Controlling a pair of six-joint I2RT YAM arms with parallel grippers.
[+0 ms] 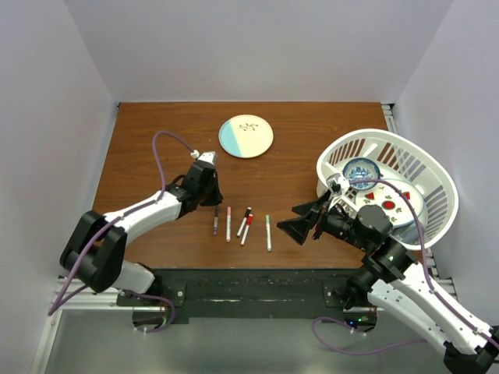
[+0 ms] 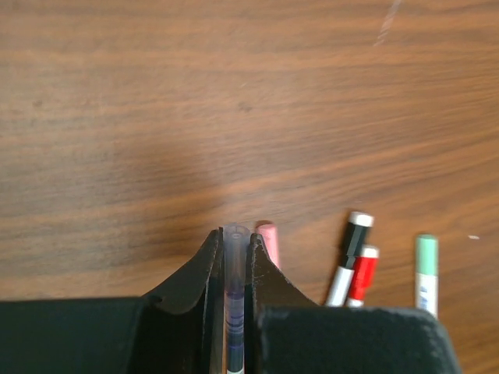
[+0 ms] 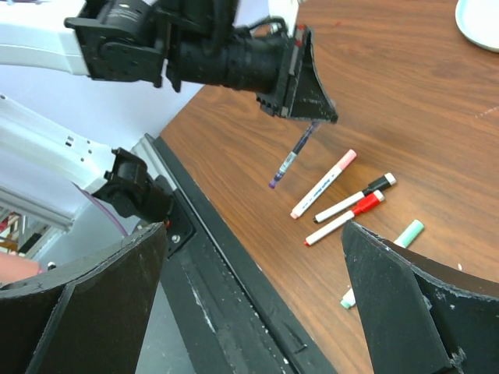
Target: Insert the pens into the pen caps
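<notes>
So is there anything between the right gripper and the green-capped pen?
Nothing visible. The open right gripper hovers beside the green-capped pen, with only bare table between them; the other pens are on its far side.

No text, brand, number or sign can be read. Bluish print is seen on the barrel of the purple-capped pen [image 2: 235, 261] and on the green-capped pen [image 2: 425, 294], but it is too blurred to be made out. A small dark motif, not lettering, is borne by the round plate [image 1: 261, 142].
</notes>
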